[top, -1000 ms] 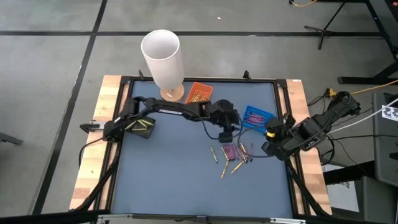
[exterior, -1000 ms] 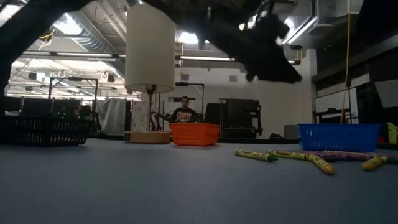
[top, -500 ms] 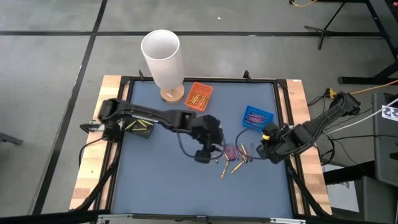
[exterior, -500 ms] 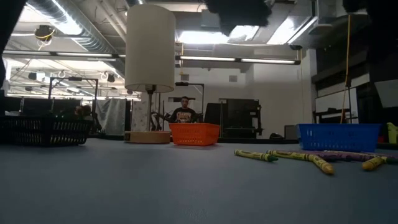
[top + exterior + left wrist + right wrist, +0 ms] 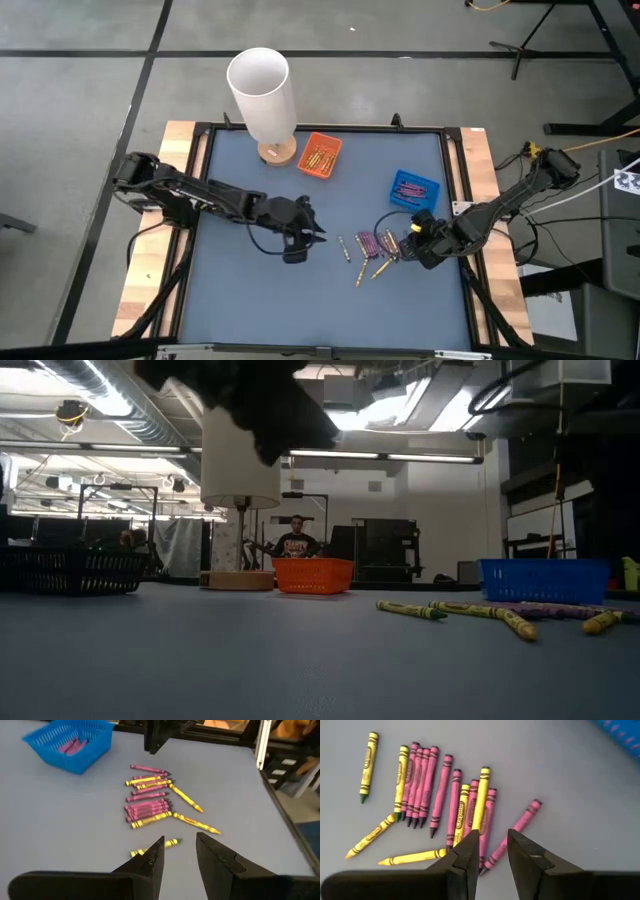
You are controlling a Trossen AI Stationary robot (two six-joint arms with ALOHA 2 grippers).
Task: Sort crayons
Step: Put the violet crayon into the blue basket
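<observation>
A loose heap of purple and yellow crayons lies flat on the grey mat, right of centre; it also shows in the wrist views. My left gripper hovers open to the left of the heap, holding nothing; one yellow crayon lies just beyond its fingertips. At the heap's right edge my right gripper points steeply down, open and empty. Its fingertips stand above the purple and yellow crayons nearest it.
An orange tray with yellow crayons and a blue tray with purple ones stand at the far side. A tall white cylinder on a wooden base stands far left of them. A black basket sits at the left. The mat's near half is bare.
My left gripper has swung from beside the blue tray toward the table's left and near edge, past the crayon heap. My right gripper has come down toward the heap's right edge and rolled about its own line. Neither gap has changed, and the crayons lie as before.
</observation>
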